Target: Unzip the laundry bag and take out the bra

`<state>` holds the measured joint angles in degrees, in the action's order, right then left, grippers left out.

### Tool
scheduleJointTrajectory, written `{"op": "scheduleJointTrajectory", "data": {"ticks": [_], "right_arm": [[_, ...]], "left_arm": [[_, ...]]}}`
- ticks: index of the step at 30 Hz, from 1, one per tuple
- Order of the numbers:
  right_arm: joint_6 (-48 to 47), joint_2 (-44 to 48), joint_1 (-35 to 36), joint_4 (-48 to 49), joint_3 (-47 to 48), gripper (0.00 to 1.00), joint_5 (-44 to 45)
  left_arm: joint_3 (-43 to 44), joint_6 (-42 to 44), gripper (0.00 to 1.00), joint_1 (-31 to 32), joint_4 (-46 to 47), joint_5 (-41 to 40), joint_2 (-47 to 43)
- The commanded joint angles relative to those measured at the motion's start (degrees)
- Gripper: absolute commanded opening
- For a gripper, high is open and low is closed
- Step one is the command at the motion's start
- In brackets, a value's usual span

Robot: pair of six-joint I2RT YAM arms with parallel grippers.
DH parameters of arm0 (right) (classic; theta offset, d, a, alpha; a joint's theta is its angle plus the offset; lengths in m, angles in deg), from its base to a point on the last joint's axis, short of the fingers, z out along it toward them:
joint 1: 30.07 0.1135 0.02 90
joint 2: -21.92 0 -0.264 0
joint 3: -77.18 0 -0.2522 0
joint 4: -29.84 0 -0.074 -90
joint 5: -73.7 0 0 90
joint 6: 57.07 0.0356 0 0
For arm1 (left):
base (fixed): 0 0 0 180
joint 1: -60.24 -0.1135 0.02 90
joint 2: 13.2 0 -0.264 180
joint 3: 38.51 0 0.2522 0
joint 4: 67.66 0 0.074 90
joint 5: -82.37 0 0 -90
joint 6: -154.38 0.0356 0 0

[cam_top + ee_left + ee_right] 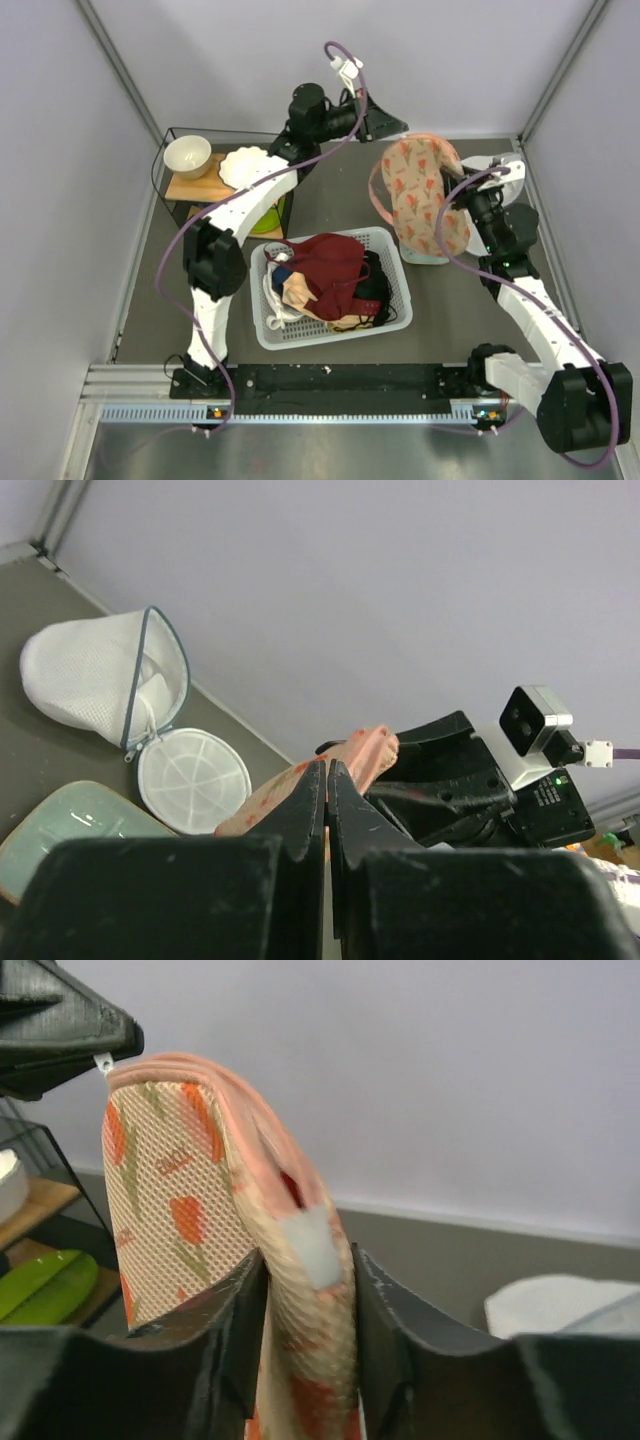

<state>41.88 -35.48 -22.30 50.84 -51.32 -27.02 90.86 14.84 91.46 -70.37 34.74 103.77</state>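
Note:
The laundry bag [415, 190], a peach-pink pouch with red flowers, is held upright in the air at the right of the basket. My right gripper [455, 207] is partly open at its right edge; in the right wrist view the jaws [305, 1280] straddle the padded rim of the bag [170, 1190]. My left gripper [390, 127] is shut at the bag's top, on the small white zipper pull [104, 1060]. In the left wrist view the closed fingertips [327, 770] stand in front of the bag [365, 752]. A red sliver [290, 1188] shows in the zipper gap; otherwise the bra is hidden.
A white basket [392, 243] at centre holds a maroon garment [325, 265], a black one [372, 282] and others. A mint-green tray [425, 258] lies under the bag. A white mesh pouch [507, 170] lies open at the right. A shelf at the back left bears a bowl [187, 155] and a plate [243, 165].

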Motion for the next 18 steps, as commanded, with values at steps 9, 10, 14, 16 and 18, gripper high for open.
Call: {"op": "scheduleJointTrajectory", "data": {"ticks": [9, 10, 14, 16, 18], "right_arm": [[-19.73, 7.33, -2.85, -26.47, 6.1, 0.82, -12.21], [-21.07, 5.92, -2.85, -32.16, 10.99, 0.83, -13.09], [-30.03, 0.73, -2.94, -43.43, 21.92, 0.83, -16.34], [-35.04, -2.61, -4.25, -46.61, 28.05, 0.83, -19.41], [-39.26, -4.9, -5.39, -50.31, 31.94, 0.83, -21.44]], "left_arm": [[10.68, -4.06, 0.0, 2.7, 8.46, 7.55, 9.16], [11.21, -4.42, 0.0, 2.79, 8.64, 7.81, 9.42], [11.57, -5.74, 0.0, 2.88, 9.34, 9.57, 9.42], [11.39, -5.83, 0.0, 2.97, 8.99, 10.27, 9.16], [11.13, -5.66, 0.0, 3.05, 8.73, 10.63, 8.54]]}}
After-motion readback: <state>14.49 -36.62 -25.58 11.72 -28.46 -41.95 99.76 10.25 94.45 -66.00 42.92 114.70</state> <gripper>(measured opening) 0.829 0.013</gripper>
